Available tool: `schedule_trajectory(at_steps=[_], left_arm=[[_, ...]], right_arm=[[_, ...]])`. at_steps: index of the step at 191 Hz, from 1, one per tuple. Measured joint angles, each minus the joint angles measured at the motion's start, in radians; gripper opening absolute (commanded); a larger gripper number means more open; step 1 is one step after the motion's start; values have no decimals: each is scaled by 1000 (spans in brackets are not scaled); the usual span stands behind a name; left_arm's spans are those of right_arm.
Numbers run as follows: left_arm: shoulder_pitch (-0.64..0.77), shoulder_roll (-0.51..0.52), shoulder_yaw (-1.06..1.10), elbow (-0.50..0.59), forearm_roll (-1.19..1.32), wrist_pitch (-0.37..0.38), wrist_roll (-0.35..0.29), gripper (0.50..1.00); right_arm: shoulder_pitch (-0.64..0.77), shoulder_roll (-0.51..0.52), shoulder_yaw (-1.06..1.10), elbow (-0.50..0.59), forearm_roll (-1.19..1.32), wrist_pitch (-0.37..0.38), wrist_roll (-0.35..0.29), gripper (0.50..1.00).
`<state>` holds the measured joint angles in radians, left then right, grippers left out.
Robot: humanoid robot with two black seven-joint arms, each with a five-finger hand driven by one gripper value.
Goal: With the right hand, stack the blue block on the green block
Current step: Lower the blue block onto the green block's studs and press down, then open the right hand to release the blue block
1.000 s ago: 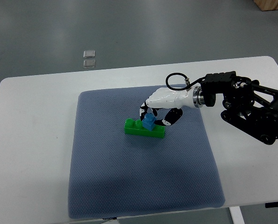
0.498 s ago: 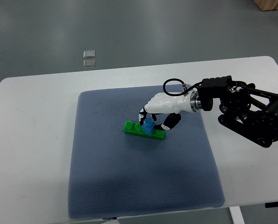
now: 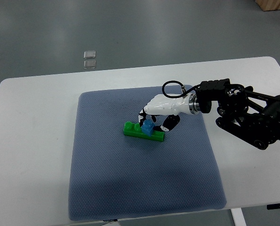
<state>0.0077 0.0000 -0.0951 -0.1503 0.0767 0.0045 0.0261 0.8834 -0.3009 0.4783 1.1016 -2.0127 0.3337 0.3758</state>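
A white desk [image 3: 31, 155] fills most of the view. A big gray-blue mat [image 3: 130, 183] lies flat on it. The near part of the mat is bare.

Near the middle of the mat lies the green block [image 3: 142, 132]. It is long and flat, with round bumps on top. It lies a bit slanted, with its left end a little farther away than its right end.

The blue block [image 3: 148, 126] is small. It sits on top of the green block, near the middle of it, touching it.

The right hand [image 3: 154, 117] is white with black fingertips. Its fingers [image 3: 170, 123] are curled around the blue block and pinch it from both sides. The hand is just above the green block.

Behind the hand is a shiny ring at the wrist, and then the black arm [image 3: 248, 117]. The arm comes in from the right side, over the desk. A thin black cable [image 3: 170, 85] loops up near the wrist.

Farther away, past the desk, is the gray floor [image 3: 140, 28]. Two small clear squares [image 3: 89, 59] lie on the floor, one just behind the other.
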Motion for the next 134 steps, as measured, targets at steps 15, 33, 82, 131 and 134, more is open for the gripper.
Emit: schedule_trajectory(at_steps=[15,33,82,131,134], left_arm=[[0,0,0,0,0,0,0,1000],[0,0,0,0,0,0,0,1000],[0,0,0,0,0,0,0,1000],[0,0,0,0,0,0,0,1000],[0,0,0,0,0,0,0,1000]], right_arm=[[0,0,-2,-1,-3,-6,0,555],[1,-2,-2,-2,-4,-9,0,652],[7,-16,1,-2,3,-2,1,782],[22,-22,2,0,6,20,3,785],[23,-22,2,0,6,21,3,785]])
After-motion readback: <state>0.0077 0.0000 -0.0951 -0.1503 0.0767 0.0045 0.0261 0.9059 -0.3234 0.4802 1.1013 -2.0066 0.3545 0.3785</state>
